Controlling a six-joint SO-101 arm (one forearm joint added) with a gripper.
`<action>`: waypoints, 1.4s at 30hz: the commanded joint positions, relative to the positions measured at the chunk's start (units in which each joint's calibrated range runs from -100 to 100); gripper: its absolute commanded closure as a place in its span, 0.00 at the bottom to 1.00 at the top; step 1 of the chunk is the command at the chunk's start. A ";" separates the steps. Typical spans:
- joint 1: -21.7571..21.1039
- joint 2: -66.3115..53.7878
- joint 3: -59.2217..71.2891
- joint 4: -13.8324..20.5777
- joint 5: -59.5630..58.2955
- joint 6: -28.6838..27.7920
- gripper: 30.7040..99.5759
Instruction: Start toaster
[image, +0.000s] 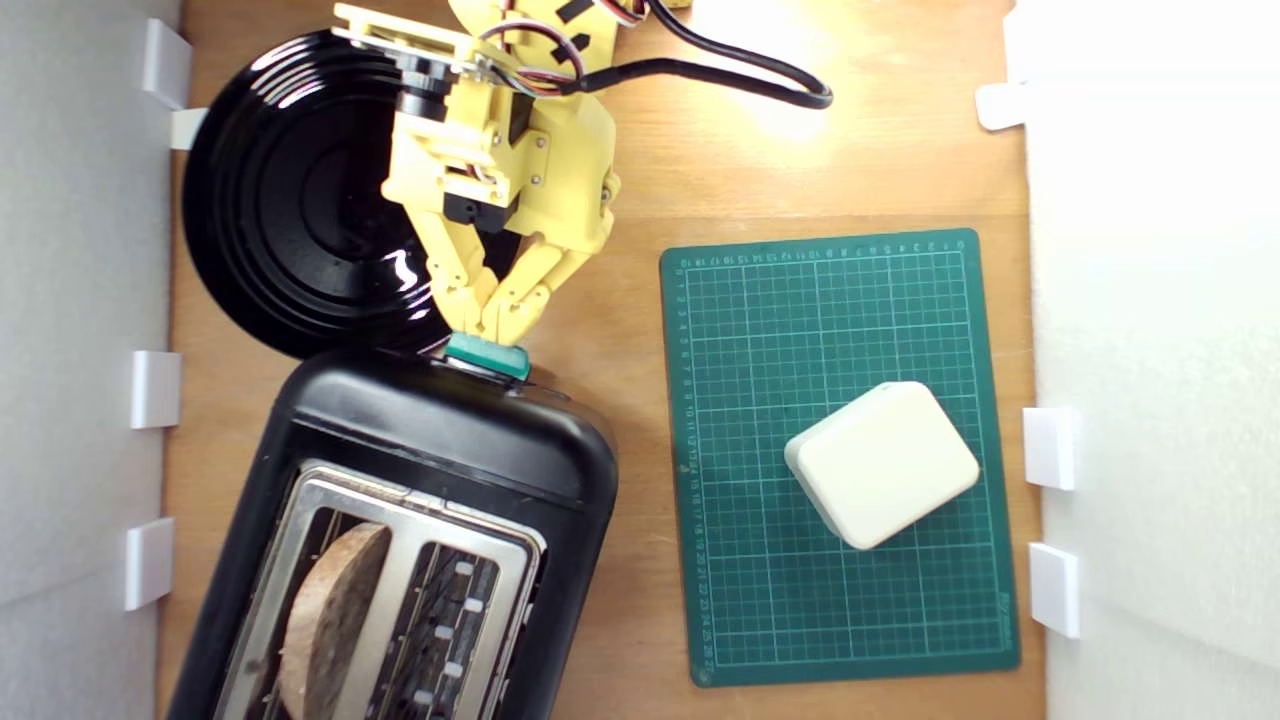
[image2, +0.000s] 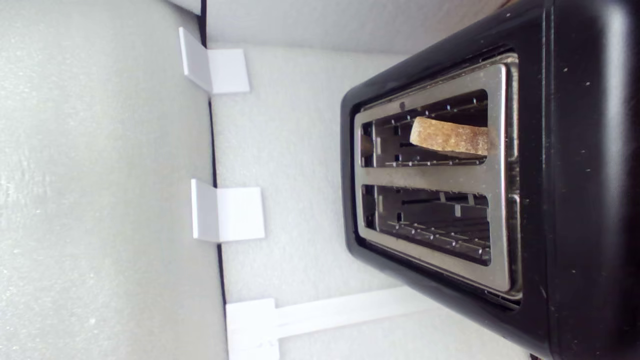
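small ruler numbers along the green cutting mat (image: 840, 450) edges, too blurred to read

I noted a round black ridged plate (image: 290, 200) lying flat on the wooden counter (image: 640, 170) at the exterior view's upper left. A green cutting mat (image: 740, 560) lay on the counter at that view's right, with a cream rounded box (image: 882, 463) resting on it, turned at an angle. A black cable (image: 740, 75) curved across the counter. White brackets (image: 155, 389) lined the pale walls.
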 joint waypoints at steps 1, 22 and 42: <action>0.55 2.25 -6.03 -0.39 -2.11 -0.01 0.99; -0.08 11.66 -5.66 0.27 -2.11 0.30 0.99; 0.00 23.23 -1.66 2.80 -4.25 -0.33 0.99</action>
